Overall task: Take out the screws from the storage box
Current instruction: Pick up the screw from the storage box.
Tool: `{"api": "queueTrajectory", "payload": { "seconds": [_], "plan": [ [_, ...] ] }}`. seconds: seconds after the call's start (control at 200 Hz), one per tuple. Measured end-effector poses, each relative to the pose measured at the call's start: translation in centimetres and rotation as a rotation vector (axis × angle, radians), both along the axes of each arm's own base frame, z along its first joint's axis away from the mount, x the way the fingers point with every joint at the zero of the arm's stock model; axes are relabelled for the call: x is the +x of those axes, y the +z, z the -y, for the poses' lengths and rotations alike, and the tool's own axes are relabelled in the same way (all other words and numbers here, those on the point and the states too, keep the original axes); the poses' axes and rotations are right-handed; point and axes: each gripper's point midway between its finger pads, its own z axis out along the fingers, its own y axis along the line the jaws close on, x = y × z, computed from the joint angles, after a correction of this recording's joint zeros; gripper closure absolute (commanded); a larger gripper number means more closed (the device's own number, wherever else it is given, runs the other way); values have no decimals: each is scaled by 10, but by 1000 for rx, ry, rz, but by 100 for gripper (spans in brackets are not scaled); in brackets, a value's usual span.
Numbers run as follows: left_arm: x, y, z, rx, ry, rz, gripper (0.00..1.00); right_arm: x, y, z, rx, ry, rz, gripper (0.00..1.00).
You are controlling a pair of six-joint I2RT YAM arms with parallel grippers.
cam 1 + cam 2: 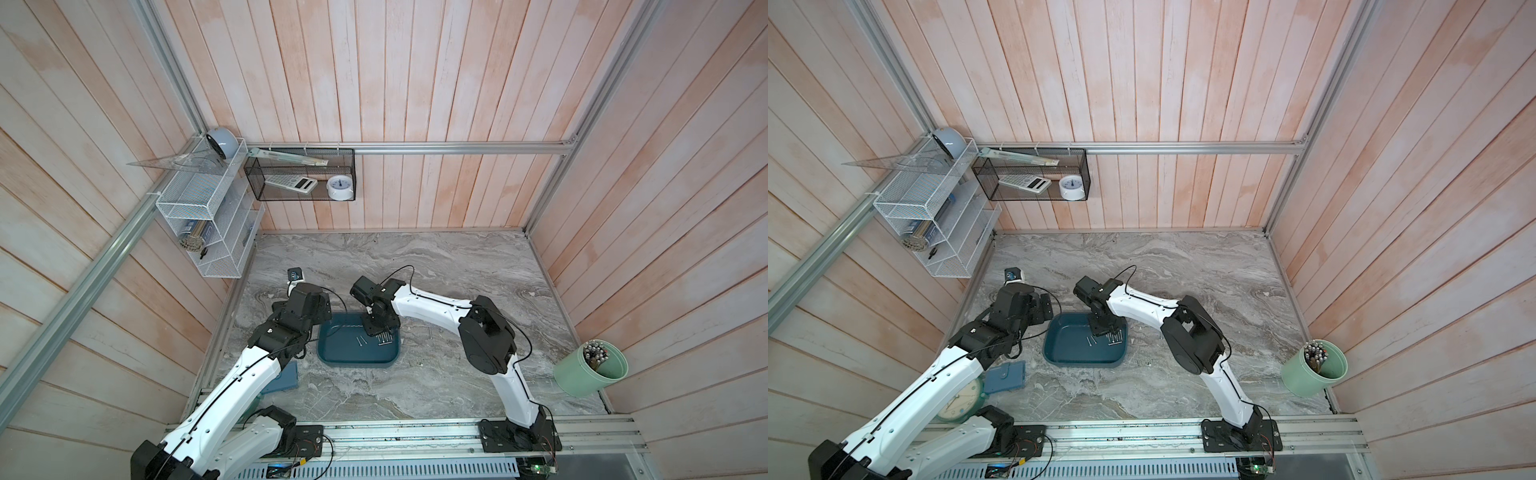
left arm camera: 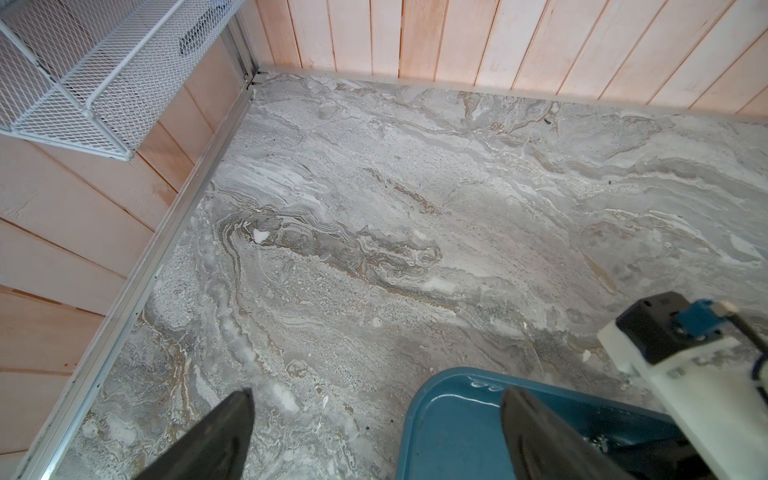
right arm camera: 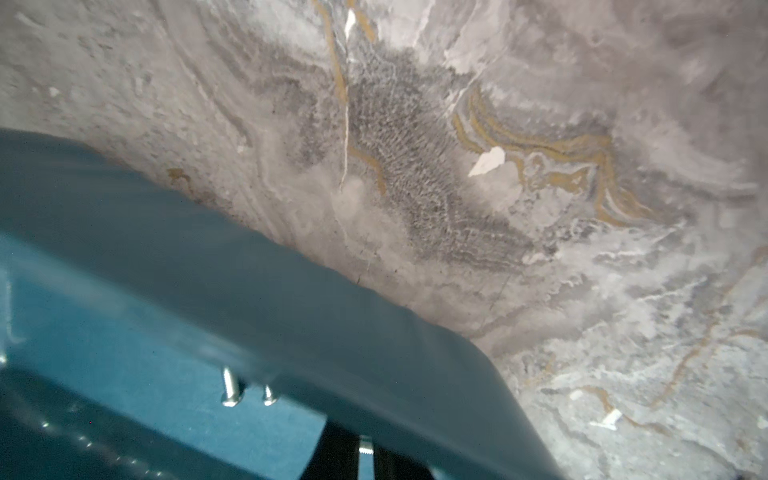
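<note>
The storage box (image 1: pixel 353 357) is a shallow teal tray on the marble table, seen in both top views (image 1: pixel 1075 353). Several thin silver screws (image 1: pixel 360 340) lie loose on its floor toward the right side. My right gripper (image 1: pixel 376 330) reaches down into the box near its far right corner and is shut on one screw (image 3: pixel 365 446). Two more screws (image 3: pixel 230 388) lie against the box wall (image 3: pixel 291 291) beside it. My left gripper (image 2: pixel 377 392) hangs open and empty over the box's far left corner (image 2: pixel 449 436), one finger above the box and one above the table.
A thin screw-like piece (image 1: pixel 429 331) lies on the table right of the box. A pale green cup of rods (image 1: pixel 590 368) stands at the right wall. A blue wallet (image 1: pixel 1005 376) and a clock (image 1: pixel 959 401) lie under the left arm. A white wire shelf (image 1: pixel 208 216) and a black mesh basket (image 1: pixel 299 174) hang on the walls.
</note>
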Motion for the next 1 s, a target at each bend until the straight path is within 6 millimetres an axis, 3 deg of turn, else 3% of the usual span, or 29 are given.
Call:
{"api": "queueTrajectory", "payload": {
  "seconds": [1.0],
  "plan": [
    [1,-4,1,12,-4,-15,2,-1,-17,-11,-69,18,-23,83]
  ]
}}
